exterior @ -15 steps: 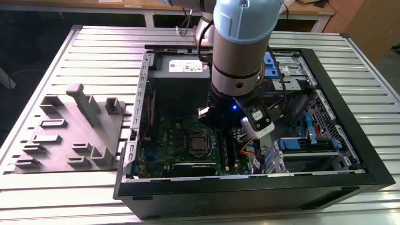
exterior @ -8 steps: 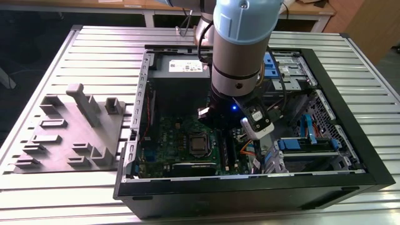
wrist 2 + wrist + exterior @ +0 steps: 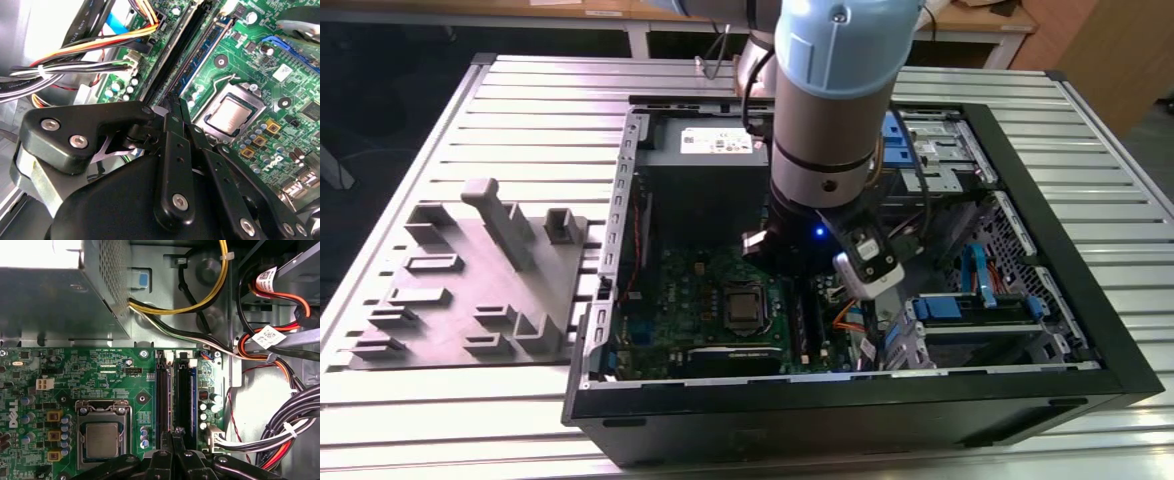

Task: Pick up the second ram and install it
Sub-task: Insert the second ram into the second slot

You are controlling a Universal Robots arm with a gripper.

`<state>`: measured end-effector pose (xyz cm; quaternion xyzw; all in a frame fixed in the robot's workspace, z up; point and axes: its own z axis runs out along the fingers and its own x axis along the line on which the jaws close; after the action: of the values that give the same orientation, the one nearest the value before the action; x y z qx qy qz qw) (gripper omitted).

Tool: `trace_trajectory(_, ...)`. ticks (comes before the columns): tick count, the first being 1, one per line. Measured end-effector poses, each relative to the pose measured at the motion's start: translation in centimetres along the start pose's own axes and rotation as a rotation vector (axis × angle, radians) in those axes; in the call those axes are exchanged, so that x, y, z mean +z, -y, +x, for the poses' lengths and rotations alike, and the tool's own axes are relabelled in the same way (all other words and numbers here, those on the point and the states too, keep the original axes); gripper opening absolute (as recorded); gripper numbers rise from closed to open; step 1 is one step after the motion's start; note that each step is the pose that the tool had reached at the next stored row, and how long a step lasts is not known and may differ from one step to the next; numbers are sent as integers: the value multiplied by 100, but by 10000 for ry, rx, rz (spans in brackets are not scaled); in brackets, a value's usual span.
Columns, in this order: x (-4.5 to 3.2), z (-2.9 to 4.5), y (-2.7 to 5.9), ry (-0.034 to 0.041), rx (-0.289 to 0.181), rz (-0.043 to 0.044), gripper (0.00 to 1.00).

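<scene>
Second ram (image 3: 182, 395) upright on motherboard (image 3: 115, 375); arm (image 3: 834, 100) vertical, gripper (image 3: 176, 432) fingers pinched together at its end.

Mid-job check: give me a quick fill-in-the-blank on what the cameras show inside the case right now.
The gripper hangs above the long black memory ____.
The square metal processor lies in its socket on the green ____.
The grey fixture stands on the table at the exterior view's ____ of the computer case.
Missing words: slots; motherboard; left.
</scene>
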<state>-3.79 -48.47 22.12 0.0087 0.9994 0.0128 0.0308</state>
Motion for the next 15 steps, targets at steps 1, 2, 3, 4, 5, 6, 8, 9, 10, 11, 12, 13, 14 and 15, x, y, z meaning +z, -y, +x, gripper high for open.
trace_trajectory(1, 7, 0, 0, 0, 0, 0, 11)
trace_trajectory(2, 15, 1, 1, -1, 0, 2, 11)
trace_trajectory(3, 23, 2, 1, -1, 0, 3, 11)
trace_trajectory(4, 31, 2, 1, -1, 0, 2, 11)
trace_trajectory(5, 39, 3, 1, 0, 0, -1, 11)
trace_trajectory(6, 43, 3, 1, -1, 0, 0, 11)
trace_trajectory(8, 45, 3, 2, -1, 0, 4, 11)
trace_trajectory(9, 45, 3, 2, -2, 0, 4, 11)
trace_trajectory(10, 48, 3, 2, -1, 0, 2, 11)
trace_trajectory(11, 54, 4, 1, 0, 0, -1, 11)
trace_trajectory(12, 60, 4, 2, -1, 0, 1, 11)
trace_trajectory(13, 64, 5, 2, -2, 0, 4, 11)
trace_trajectory(14, 65, 5, 2, -2, 0, 6, 11)
trace_trajectory(15, 66, 5, 3, -2, 0, 6, 11)
